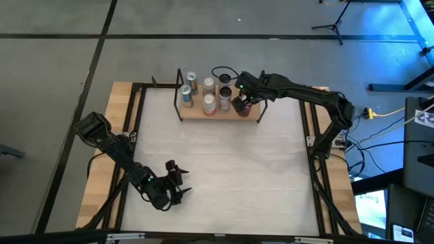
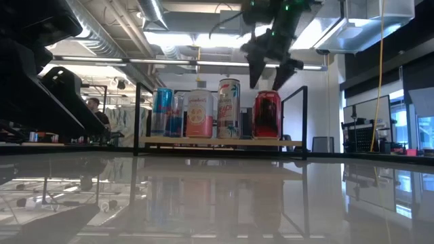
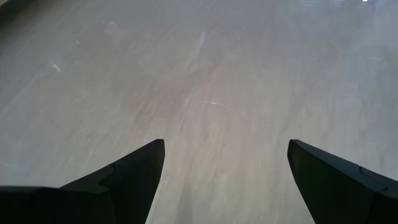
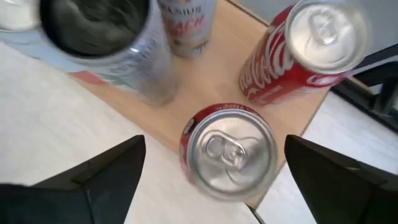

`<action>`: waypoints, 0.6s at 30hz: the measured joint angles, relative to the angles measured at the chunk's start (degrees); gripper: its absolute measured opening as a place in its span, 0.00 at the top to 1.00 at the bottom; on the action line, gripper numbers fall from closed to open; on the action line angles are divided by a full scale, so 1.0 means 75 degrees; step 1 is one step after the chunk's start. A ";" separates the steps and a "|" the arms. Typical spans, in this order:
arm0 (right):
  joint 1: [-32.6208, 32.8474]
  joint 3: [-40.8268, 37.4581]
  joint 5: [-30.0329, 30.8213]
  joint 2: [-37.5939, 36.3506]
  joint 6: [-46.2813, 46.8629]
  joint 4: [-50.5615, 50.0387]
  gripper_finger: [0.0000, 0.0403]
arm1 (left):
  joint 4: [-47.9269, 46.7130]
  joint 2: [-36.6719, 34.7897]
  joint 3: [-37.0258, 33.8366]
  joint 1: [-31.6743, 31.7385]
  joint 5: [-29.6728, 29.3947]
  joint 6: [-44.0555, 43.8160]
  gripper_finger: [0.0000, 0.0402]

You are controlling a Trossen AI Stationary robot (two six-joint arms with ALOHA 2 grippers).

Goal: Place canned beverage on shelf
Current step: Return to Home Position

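Right gripper [image 2: 266,80] hangs released, fingers spread, just above end red can [image 2: 266,114] on shelf [image 2: 203,141]. Left gripper [image 1: 178,180] spread too, low over table [image 1: 237,169], well apart.

Cans [image 1: 209,95] crowd the shelf [image 1: 230,114] (framed ends) — tabletop [image 1: 224,169] lies open.

My right arm [image 1: 308,93] reaches far out, its right gripper [image 1: 240,103] at one o'clock, jaws wide. My left gripper [image 1: 180,181] rests at seven o'clock, also open.
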 joint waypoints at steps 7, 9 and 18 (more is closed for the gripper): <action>0.0554 0.1377 0.0796 -0.0260 -0.0266 -0.1740 0.07 | 0.0018 0.0000 0.0000 -0.0001 0.0032 -0.0173 0.18; 0.0921 0.1524 0.1168 -0.0518 -0.0351 -0.2101 0.07 | 0.0062 0.0000 0.0000 -0.0009 0.0034 -0.0171 0.18; 0.3561 0.0017 0.1931 -0.2559 -0.0215 -0.1628 0.07 | 0.0195 0.0000 0.0000 0.0041 0.0381 0.0196 0.18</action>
